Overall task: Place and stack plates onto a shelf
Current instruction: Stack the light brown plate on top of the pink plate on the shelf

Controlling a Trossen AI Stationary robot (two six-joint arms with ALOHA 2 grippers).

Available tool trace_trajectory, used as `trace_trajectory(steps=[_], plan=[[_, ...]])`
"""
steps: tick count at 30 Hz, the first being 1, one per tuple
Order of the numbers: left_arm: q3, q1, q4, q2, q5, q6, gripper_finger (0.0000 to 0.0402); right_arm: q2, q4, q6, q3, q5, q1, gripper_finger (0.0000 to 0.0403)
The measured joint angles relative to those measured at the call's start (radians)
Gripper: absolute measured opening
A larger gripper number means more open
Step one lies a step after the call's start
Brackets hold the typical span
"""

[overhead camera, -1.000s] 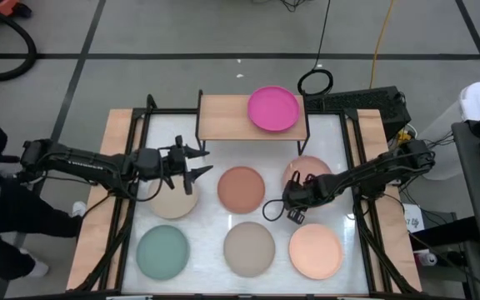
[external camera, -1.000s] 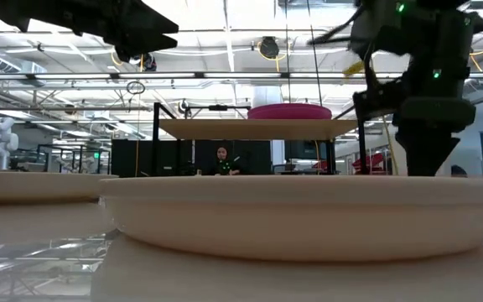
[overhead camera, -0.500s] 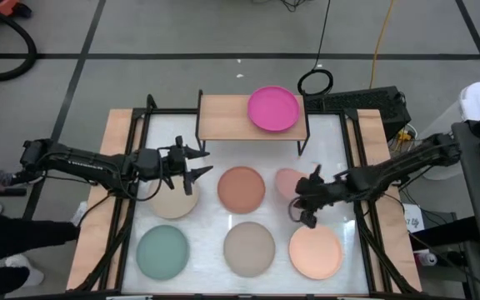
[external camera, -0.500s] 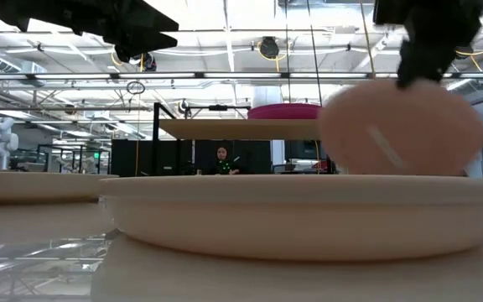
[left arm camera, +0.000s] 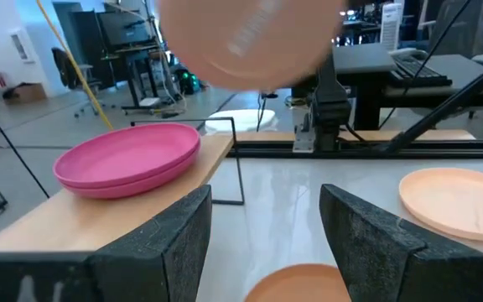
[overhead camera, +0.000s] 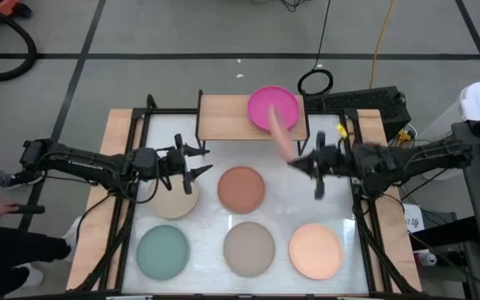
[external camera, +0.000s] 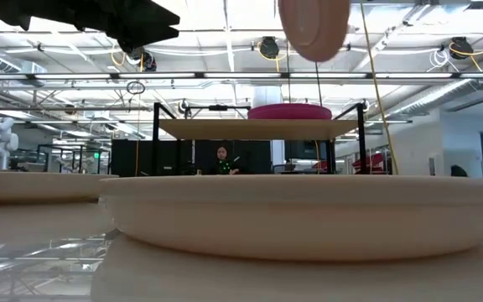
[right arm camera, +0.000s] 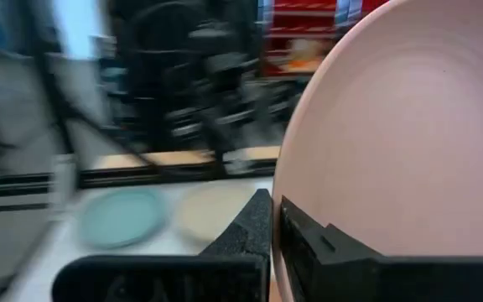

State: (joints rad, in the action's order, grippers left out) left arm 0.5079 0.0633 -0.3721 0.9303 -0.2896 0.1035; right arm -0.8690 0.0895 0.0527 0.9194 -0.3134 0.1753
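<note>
High view gives me the white tabletop (overhead camera: pixel 294 208) framed by wooden edges, standing on a grey floor crossed by dark lines, with cables and a black hose lying about. My right gripper (overhead camera: pixel 305 164) is clamped on the rim of the dusty pink plate (overhead camera: pixel 279 133), which is lifted clear of the surface and tilted steeply on edge. Just beyond that plate sits the shelf (overhead camera: pixel 223 117), its light board carrying the magenta plates (overhead camera: pixel 273 108) at the end nearer this gripper. I can make out two of them stacked in the left wrist view.

My left gripper (overhead camera: pixel 197 162) hovers with its fingers apart over the beige plate (overhead camera: pixel 172 200), well apart from the right one. Between the two grippers the terracotta plate (overhead camera: pixel 242 188) lies flat. Nearer the tabletop's front edge are the teal plate (overhead camera: pixel 162 252), the taupe plate (overhead camera: pixel 249 247) and the peach plate (overhead camera: pixel 315 251), all lying separately.

From table height, the room behind is a large hall with white ceiling beams and strip lights, and a person (external camera: pixel 221 160) sits beneath the shelf's line. Another person's dark sleeve and leg (overhead camera: pixel 2 221) show beside the tabletop, out past the left arm.
</note>
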Motion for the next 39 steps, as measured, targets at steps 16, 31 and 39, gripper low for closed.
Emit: trace_trajectory(steps=[16, 31, 39], plan=[[0.0, -0.014, 0.001, 0.006, -0.062, 0.016, 0.0228, -0.425, 0.367, -0.23, 0.354, 0.056, -0.406, 0.0], [0.0, -0.014, 0.004, 0.006, -0.062, -0.08, 0.0228, -0.532, 0.41, -0.278, 0.356, 0.054, -0.458, 0.0012], [0.0, -0.014, 0.012, 0.006, -0.062, -0.116, 0.0228, -0.532, 0.415, -0.293, 0.357, 0.049, -0.469, 0.0071]])
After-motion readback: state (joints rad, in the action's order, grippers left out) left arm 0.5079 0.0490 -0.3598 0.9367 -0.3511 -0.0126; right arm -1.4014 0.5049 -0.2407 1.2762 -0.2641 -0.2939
